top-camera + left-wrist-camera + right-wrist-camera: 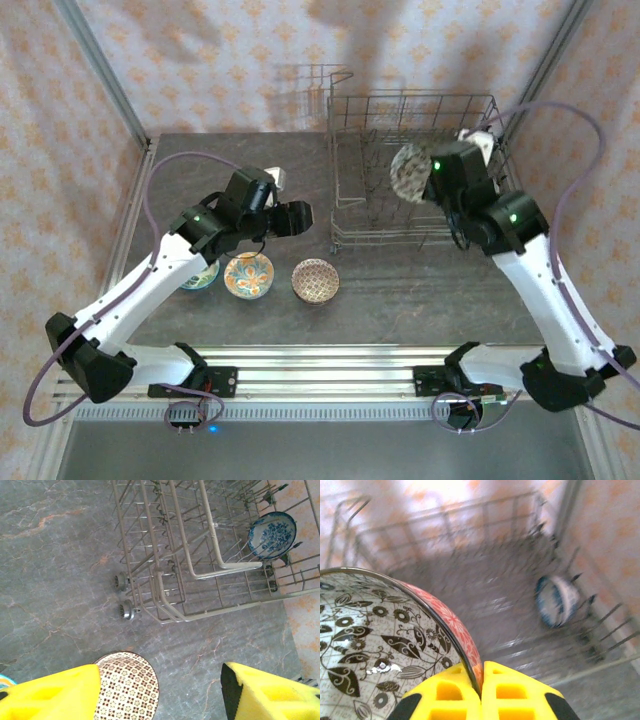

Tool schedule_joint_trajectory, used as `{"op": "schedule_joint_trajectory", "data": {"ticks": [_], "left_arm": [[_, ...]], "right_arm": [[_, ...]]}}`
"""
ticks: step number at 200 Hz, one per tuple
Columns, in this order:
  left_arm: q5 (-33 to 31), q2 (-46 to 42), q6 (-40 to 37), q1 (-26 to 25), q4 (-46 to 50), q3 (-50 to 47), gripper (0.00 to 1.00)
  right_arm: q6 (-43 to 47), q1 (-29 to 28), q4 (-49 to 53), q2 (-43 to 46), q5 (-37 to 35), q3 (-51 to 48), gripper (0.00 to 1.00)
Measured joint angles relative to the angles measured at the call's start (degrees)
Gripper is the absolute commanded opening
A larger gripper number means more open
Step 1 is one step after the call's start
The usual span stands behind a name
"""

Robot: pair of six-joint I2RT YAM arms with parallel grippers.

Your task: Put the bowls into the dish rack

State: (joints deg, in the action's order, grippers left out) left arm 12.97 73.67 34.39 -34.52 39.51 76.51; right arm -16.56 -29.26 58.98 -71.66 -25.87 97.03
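The grey wire dish rack [410, 97] stands at the back right of the table. My right gripper [425, 180] hangs over it, shut on the rim of a bowl [380, 645] with black leaves inside and a pink outside, held on edge. A blue-white bowl [557, 601] stands upright at the rack's right side. On the table lie an orange-teal bowl [248, 275], a brown-pink bowl [315, 281] and a green bowl [203, 275] partly under my left arm. My left gripper [160, 690] is open above the table, just behind the brown-pink bowl [127, 687].
The rack [200, 555] rests on small wheels [122, 582] at its near left corner. An aluminium rail [320, 360] runs along the near edge of the dark marbled table [420, 295]. Metal posts and patterned walls close in the sides and back.
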Motion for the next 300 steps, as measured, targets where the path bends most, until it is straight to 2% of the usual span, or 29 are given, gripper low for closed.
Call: {"op": "schedule_joint_trajectory", "data": {"ticks": [50, 77, 113, 201, 252, 300], "left_arm": [[-0.24, 2.93, -1.92, 0.09, 1.33, 2.23, 0.66], [-0.17, 4.66, -2.67, 0.83, 1.68, 2.23, 0.66], [-0.15, 5.99, -2.84, 1.97, 1.66, 2.23, 0.66], [1.79, 6.36, -3.02, 5.22, 1.42, 1.42, 0.67], [3.32, 6.36, -3.02, 5.70, 1.40, 0.57, 0.66], [4.00, 6.36, -3.02, 5.70, 1.33, 0.02, 0.66]], "right_arm": [[9.40, 10.62, -1.84, -15.39, -9.27, 8.09, 0.00], [13.66, 13.90, -2.01, -21.70, -12.39, 8.61, 0.00], [18.86, 17.35, -3.15, -25.94, -15.78, 8.70, 0.00], [27.78, 17.77, -5.07, -33.92, -26.73, 9.25, 0.00], [30.51, 17.79, -6.43, -35.60, -30.14, 7.02, 0.00], [32.39, 17.68, -7.82, -38.60, -30.56, 5.40, 0.00]]}}
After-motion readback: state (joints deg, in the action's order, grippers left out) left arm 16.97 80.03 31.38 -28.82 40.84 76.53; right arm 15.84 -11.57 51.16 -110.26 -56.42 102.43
